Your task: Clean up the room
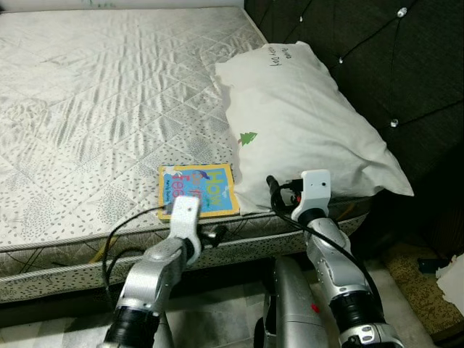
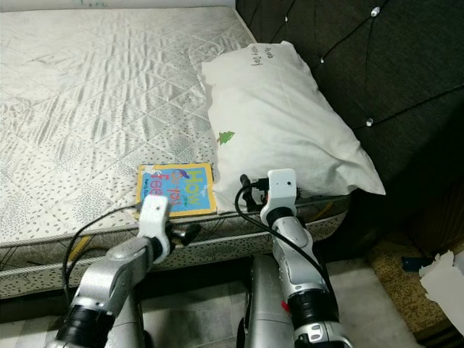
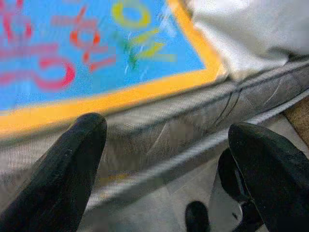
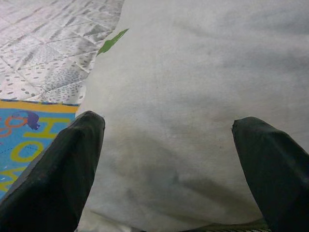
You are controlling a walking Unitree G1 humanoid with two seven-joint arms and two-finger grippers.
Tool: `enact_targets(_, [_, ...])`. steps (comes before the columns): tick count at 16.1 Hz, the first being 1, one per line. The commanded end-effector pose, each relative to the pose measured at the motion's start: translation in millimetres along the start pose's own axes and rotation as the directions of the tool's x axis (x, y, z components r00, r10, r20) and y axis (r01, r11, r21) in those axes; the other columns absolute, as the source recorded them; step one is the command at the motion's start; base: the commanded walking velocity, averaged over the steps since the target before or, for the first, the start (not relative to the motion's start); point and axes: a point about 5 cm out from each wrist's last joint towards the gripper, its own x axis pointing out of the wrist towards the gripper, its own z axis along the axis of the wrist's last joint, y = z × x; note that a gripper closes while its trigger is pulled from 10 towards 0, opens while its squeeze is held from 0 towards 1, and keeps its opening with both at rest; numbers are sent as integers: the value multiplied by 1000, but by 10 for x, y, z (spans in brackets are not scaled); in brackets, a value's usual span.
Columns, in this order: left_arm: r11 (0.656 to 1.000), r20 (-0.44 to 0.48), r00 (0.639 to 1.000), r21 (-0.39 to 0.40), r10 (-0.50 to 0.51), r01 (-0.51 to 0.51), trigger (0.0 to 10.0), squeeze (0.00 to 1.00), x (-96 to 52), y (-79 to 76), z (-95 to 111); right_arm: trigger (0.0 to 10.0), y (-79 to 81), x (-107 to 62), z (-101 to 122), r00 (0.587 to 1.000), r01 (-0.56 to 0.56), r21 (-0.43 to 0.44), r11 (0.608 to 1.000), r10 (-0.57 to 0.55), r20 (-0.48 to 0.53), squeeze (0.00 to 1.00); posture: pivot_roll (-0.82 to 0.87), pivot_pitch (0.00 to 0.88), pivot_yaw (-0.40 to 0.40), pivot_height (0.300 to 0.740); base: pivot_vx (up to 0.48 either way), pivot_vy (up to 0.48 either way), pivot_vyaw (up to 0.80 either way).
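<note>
The mattress lies bare beyond the book, a wide open stretch of quilted top. The book sits flat at the mattress's near edge, its right side just beside the pillow. The pillow bulks up on the book's right and overhangs the mattress edge. Behind the pillow, the dark tufted headboard closes that side. The left gripper, fingers spread, faces the mattress's side wall just below the book. The right gripper, fingers spread wide, faces the pillow's near end.
</note>
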Motion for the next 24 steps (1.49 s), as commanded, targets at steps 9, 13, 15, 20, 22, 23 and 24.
enact_targets(9, [918, 565, 775, 72, 284, -390, 10000, 0, -305, 495, 841, 10000, -154, 260, 355, 988, 91, 35, 995, -95, 121, 0, 34, 0, -4, 516, 0, 0, 0])
enact_targets(13, [879, 710, 618, -3, 338, -477, 10000, 0, -577, 637, 836, 10000, -151, 252, 524, 973, 76, 78, 994, -91, 213, 0, 47, 0, -22, 516, 0, 0, 0])
enact_targets(15, [871, 732, 590, -8, 340, -491, 10000, 0, -607, 663, 854, 10000, -135, 237, 568, 969, 65, 93, 994, -85, 230, 0, 46, 0, -25, 531, 0, 0, 0])
enact_targets(20, [875, 750, 573, -16, 331, -484, 10000, 0, -566, 631, 917, 10000, -62, 255, 672, 963, 47, 137, 989, -81, 257, 0, 38, 0, -14, 586, 0, 0, 0])
enact_targets(22, [869, 742, 576, -17, 343, -495, 10000, 0, -562, 656, 879, 10000, -68, 238, 635, 964, 55, 143, 988, -90, 249, 0, 43, 0, -10, 611, 0, 0, 0])
enact_targets(23, [868, 747, 572, -14, 339, -496, 10000, 0, -568, 650, 877, 10000, -84, 230, 606, 966, 64, 153, 986, -100, 239, 0, 48, 0, -6, 621, 0, 0, 0])
enact_targets(24, [871, 748, 572, -16, 337, -492, 10000, 0, -568, 638, 871, 10000, -99, 215, 561, 968, 79, 160, 984, -114, 224, 0, 55, 0, -6, 636, 0, 0, 0])
